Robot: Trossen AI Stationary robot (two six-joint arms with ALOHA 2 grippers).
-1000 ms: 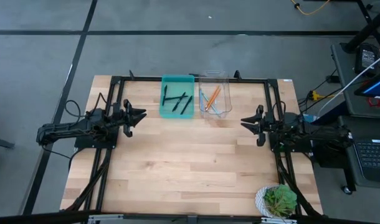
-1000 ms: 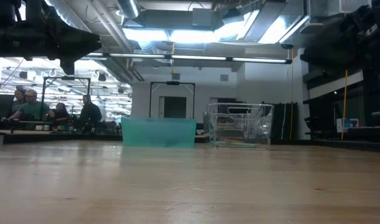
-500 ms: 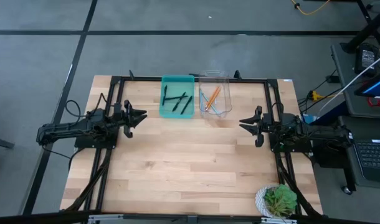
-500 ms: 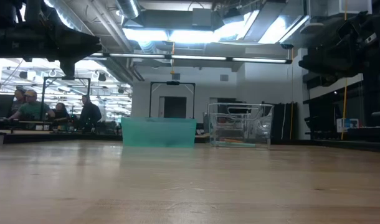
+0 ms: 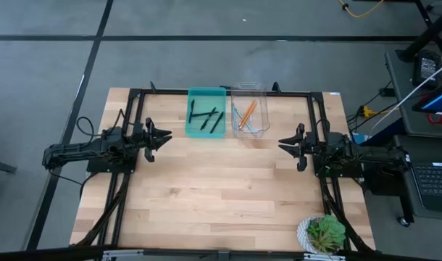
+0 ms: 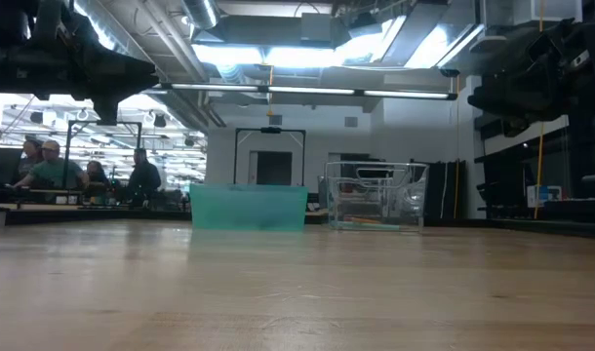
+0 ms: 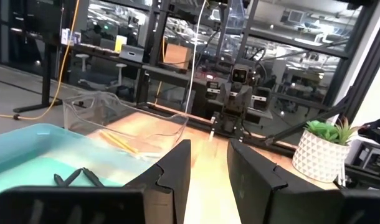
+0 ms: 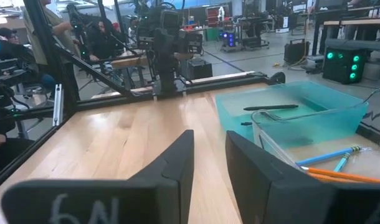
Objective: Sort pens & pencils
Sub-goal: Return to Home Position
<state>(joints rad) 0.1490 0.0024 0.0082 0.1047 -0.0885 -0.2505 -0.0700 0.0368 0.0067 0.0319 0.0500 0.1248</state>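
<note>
From above, the left gripper [image 5: 165, 135] is seen over the left side of the table [image 5: 221, 196] and the right gripper [image 5: 281, 142] over the right side, each pointing toward the middle and well apart from the other. Two bins are set side by side at the far edge. The black pens [image 5: 206, 116] are gathered in the teal bin [image 5: 206, 91], and the orange and light-blue pencils [image 5: 244, 114] lie in the transparent bin [image 5: 248, 86] just beside it. A potted plant [image 5: 324, 233] is placed at the near right corner.

In the low view, the two bins are seen standing on the far part of the tabletop, the teal one to the left of the clear one, and dark arm parts are seen high at both sides. People [image 6: 54, 166] are seen seated in the room behind, at the left.

In the left wrist view, a clear gap is shown between that gripper's fingers [image 7: 171, 174] and nothing is held between them. Pens are visible in the teal bin, and an orange pencil in the clear one beyond.

In the right wrist view, its fingers [image 8: 177, 165] are likewise parted and empty. Both bins are seen ahead – pens in the teal one, a light-blue and an orange pencil in the clear one.
</note>
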